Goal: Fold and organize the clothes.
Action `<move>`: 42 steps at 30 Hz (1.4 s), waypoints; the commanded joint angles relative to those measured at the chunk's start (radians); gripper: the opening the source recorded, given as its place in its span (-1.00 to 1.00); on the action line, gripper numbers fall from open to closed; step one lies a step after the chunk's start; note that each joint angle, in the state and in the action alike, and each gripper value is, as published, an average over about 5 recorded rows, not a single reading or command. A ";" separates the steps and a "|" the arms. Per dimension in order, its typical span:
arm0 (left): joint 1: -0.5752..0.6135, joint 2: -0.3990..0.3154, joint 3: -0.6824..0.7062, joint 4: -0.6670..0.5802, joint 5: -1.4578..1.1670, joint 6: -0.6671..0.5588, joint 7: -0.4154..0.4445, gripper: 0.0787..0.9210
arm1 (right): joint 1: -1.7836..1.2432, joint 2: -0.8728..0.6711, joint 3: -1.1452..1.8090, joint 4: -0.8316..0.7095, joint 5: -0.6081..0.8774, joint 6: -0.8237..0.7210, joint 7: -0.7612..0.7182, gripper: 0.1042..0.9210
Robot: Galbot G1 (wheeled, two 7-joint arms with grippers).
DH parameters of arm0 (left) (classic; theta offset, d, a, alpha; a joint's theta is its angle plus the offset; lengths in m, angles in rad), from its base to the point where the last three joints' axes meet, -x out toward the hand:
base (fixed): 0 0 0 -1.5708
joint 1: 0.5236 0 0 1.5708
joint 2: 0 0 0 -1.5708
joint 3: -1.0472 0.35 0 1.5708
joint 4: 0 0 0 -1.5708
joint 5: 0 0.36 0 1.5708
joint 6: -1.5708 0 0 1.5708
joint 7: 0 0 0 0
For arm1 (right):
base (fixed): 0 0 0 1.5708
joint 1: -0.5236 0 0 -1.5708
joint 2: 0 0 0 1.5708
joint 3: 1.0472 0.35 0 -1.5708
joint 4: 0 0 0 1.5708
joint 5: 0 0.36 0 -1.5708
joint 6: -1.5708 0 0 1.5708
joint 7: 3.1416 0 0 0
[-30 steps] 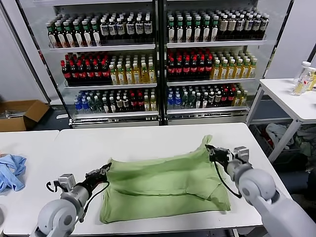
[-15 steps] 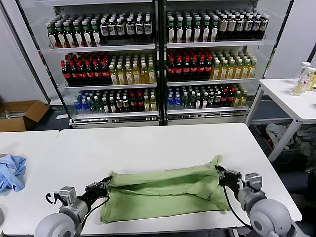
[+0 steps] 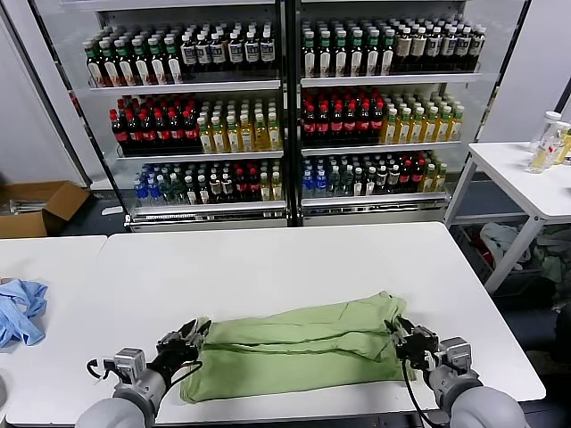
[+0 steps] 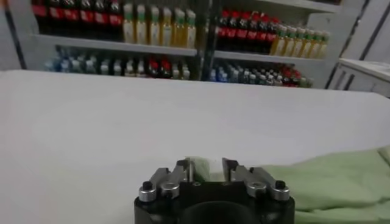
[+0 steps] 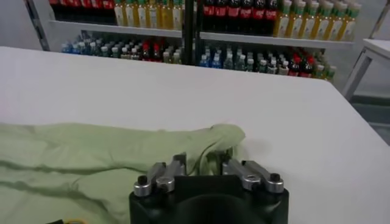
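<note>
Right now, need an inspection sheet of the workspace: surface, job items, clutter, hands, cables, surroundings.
Surface: white table, bare beyond the cloth.
Job's things: light green shirt, folded into a flat band near the front edge.
Clutter: crumpled light blue garment on the adjoining left table.
Grippers: left hand open at the shirt's left end; right hand open at its right end.
Cables: black cable along the right wrist.
Surroundings: bottle-filled drinks coolers behind.

Light green fabric shirt [image 3: 299, 343] lies folded into a long flat band on white rectangular table [image 3: 268, 259], near front edge. Left gripper [image 3: 189, 337] at shirt's left end, right gripper [image 3: 403, 339] at right end, both low on table. Crumpled light blue cloth garment [image 3: 20, 310] on separate left table.
</note>
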 commanded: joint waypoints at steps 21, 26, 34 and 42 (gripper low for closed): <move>0.087 -0.190 0.044 0.035 0.203 -0.041 -0.063 -0.06 | -0.034 0.009 0.004 0.038 -0.051 0.004 0.003 0.76; 0.084 -0.165 -0.005 0.030 0.126 -0.043 -0.030 -0.41 | -0.031 0.005 0.009 0.037 -0.050 0.010 0.005 0.76; 0.092 -0.083 -0.185 0.009 -0.031 -0.037 -0.003 -0.92 | -0.020 0.005 0.020 0.035 -0.046 0.015 0.005 0.76; 0.114 0.050 -0.447 0.051 -0.164 -0.026 0.018 -0.96 | -0.003 0.001 0.024 0.028 -0.038 0.018 0.004 0.76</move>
